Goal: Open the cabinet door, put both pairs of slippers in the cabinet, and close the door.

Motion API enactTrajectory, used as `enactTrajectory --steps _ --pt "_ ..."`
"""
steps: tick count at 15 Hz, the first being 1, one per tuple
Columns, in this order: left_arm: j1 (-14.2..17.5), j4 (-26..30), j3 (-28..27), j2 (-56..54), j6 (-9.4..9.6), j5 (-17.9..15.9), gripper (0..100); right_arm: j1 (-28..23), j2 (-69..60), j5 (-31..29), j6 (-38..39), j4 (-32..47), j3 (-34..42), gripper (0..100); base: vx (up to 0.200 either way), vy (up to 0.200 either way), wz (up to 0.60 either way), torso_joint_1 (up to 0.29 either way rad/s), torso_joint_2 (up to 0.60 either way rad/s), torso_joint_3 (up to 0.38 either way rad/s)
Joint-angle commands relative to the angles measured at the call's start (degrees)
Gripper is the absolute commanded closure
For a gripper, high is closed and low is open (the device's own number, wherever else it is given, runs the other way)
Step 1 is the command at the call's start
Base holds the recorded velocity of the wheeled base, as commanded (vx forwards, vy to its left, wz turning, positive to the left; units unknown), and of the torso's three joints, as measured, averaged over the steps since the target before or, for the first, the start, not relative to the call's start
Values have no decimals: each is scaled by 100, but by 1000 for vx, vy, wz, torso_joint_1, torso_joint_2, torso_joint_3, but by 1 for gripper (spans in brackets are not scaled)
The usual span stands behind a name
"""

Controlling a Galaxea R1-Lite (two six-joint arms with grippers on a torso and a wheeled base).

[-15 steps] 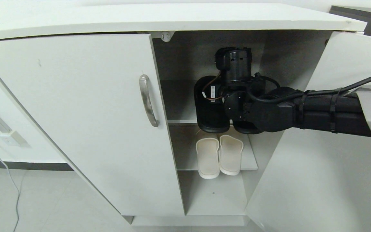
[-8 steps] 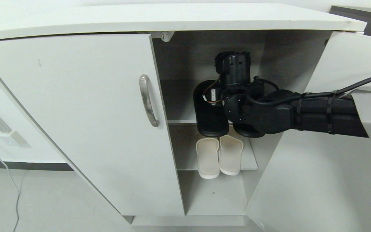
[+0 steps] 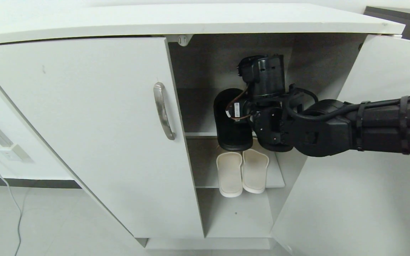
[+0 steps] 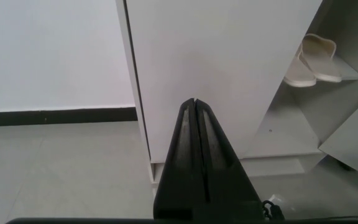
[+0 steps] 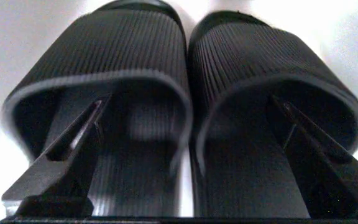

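— Releasing black slippers (image 3: pixel 231 121) on upper shelf (image 3: pixel 198 134), probably; white slippers (image 3: pixel 242 172) at six o'clock. Right gripper (image 5: pixel 188 104)?
— Fingers (image 5: pixel 61 162) spread, one under each strap. Back straight out, no snagging. Left gripper (image 4: pixel 194 102) pressed together.

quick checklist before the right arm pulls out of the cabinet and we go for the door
1. White slippers on the lower shelf: ok.
2. Black slippers on the upper shelf: ok, though the heels overhang its front edge.
3. Right claw open: ok.
4. Right claw clear of the black slippers: not ok, a finger sits inside each one.
5. Doorway free for closing: not ok, the right arm is in it.
6. Left claw shut and outside the cabinet: ok.
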Motion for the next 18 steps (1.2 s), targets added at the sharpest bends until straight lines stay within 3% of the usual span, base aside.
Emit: enactTrajectory --steps 1,8,9,10,13,18 --pt "2 -1 1 8 -4 0 100 199 -582 -16 56 -61 532 0 0 0 0 0 0 0" --pt "2 -1 1 8 -4 0 100 1122 -2454 107 47 -1423 3494 0 0 0 0 0 0 0" --pt "-6 -1 1 8 -4 0 100 1219 -2876 458 47 -1652 4206 0 0 0 0 0 0 0" --pt "-6 -1 1 8 -4 0 100 1254 -3060 704 47 -1687 4593 100 0 0 0 0 0 0" --pt "2 -1 1 8 4 0 100 1263 -3087 1144 82 -2109 5147 100 0 0 0 0 0 0" --pt "2 -1 1 8 4 0 100 1359 -2753 1109 65 -2443 5226 100 0 0 0 0 0 0"
